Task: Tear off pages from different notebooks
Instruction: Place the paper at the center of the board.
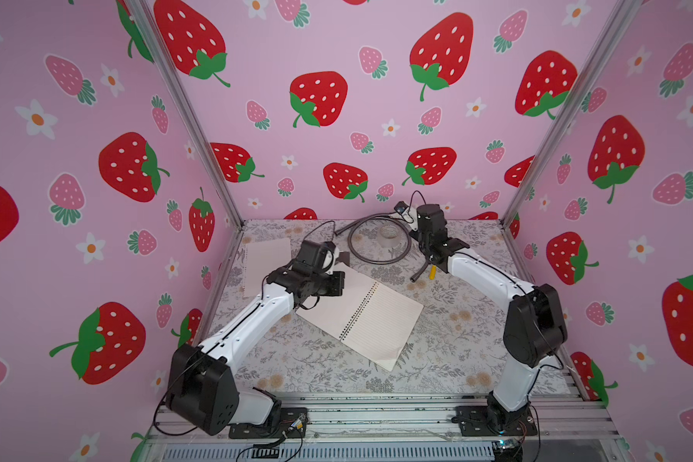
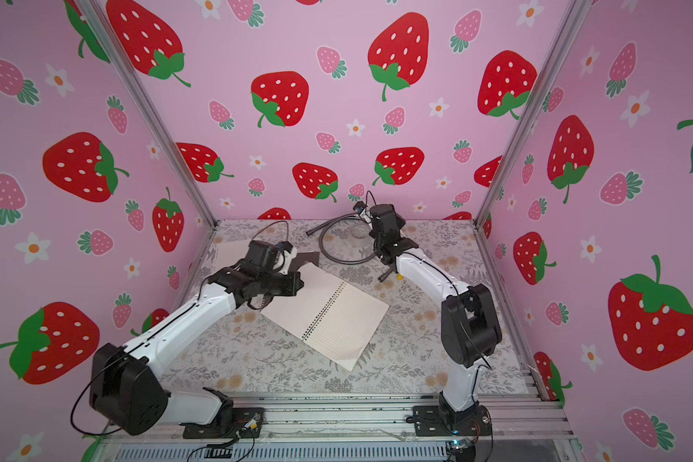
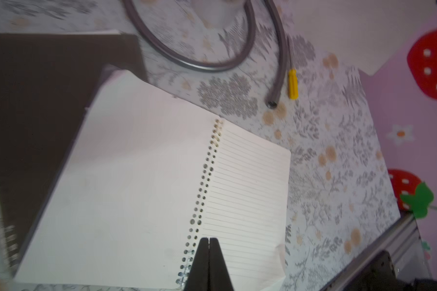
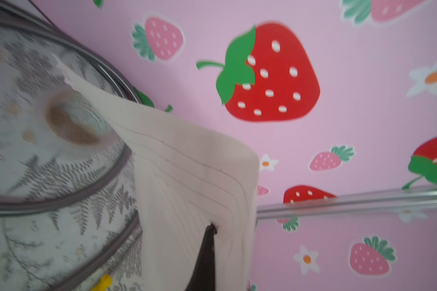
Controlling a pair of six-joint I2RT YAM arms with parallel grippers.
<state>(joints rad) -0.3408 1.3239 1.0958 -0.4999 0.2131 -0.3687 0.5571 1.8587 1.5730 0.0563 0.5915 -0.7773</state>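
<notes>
An open spiral notebook (image 1: 381,320) (image 2: 345,318) with lined cream pages lies mid-table. A dark brown-grey notebook (image 3: 48,100) lies partly under its left side; in a top view only its corner (image 1: 343,258) shows. My left gripper (image 3: 208,241) is shut and empty, hovering over the open notebook near its spiral (image 3: 202,191). My right gripper (image 4: 212,226) is shut on a loose lined page (image 4: 187,163), held up at the back of the table (image 1: 407,218). Another torn page (image 1: 267,260) lies flat at the back left.
A coiled grey hose (image 1: 377,240) (image 3: 199,63) lies at the back centre with a clear tape roll (image 1: 391,236) inside it. A small yellow piece (image 1: 433,273) (image 3: 293,84) sits by the hose end. Strawberry-print walls enclose three sides.
</notes>
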